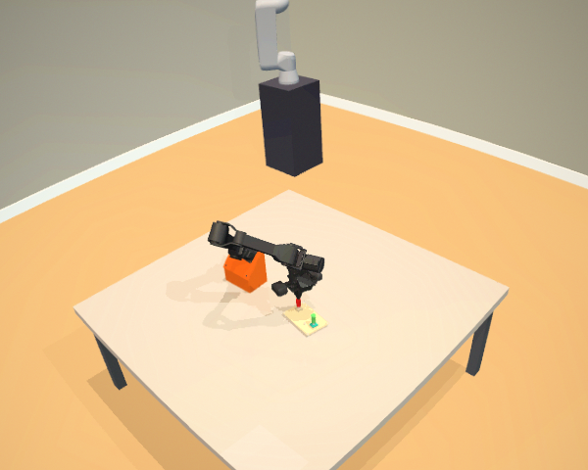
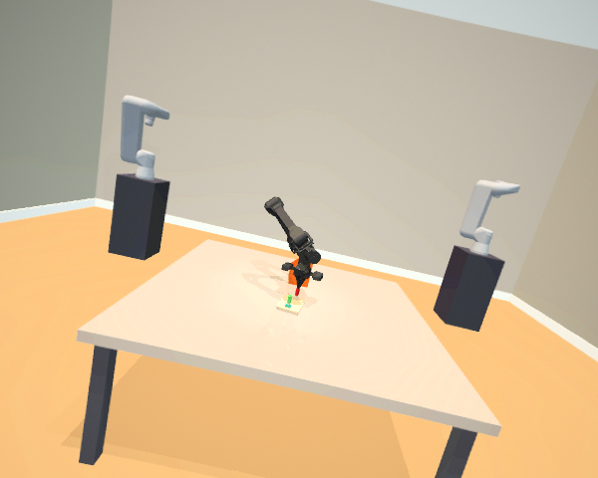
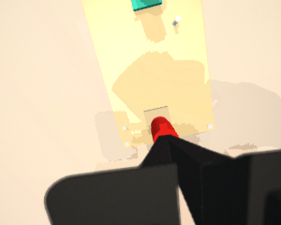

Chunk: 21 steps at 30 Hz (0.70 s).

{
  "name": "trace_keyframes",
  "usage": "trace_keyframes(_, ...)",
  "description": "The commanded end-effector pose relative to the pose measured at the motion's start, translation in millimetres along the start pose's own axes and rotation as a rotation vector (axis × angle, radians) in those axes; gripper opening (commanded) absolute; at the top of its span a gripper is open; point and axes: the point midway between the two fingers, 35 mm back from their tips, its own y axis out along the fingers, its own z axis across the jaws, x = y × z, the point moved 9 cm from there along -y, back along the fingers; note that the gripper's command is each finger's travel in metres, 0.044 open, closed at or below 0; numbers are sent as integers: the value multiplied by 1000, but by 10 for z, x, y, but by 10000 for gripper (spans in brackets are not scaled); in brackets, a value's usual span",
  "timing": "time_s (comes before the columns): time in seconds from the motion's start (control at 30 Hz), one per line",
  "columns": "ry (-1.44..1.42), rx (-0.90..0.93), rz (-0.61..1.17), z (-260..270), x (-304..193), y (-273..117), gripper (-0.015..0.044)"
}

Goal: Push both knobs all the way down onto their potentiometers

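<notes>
The pale yellow circuit board (image 1: 304, 329) (image 2: 295, 311) (image 3: 187, 47) lies on the table in front of the arm. A red knob (image 1: 298, 303) (image 2: 297, 292) (image 3: 160, 126) stands at the board's end nearer the arm, over a pale square potentiometer (image 3: 152, 113). A green knob (image 1: 313, 317) (image 2: 289, 298) stands at the far end on a teal potentiometer (image 1: 314, 325) (image 2: 287, 306) (image 3: 147, 5). My gripper (image 1: 298, 297) (image 2: 298, 286) (image 3: 164, 141) is shut and empty, its tips right at the top of the red knob. The fingers hide part of the knob; any gap beneath it is too small to judge.
The arm's orange base (image 1: 245, 273) (image 2: 293, 276) stands on the table (image 1: 264, 384) (image 2: 237, 340) behind the board. A small part (image 3: 176, 21) sticks up from the board near the teal potentiometer. Two pale arms on dark pedestals (image 2: 137, 218) (image 2: 469, 288) (image 1: 294, 126) stand beyond the table.
</notes>
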Motion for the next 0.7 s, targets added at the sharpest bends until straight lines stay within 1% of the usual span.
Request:
trace_keyframes(0.0, -2, -6, -1, -5, 0, 14, 0)
trace_keyframes(0.67, -2, -6, -1, -5, 0, 36, 0)
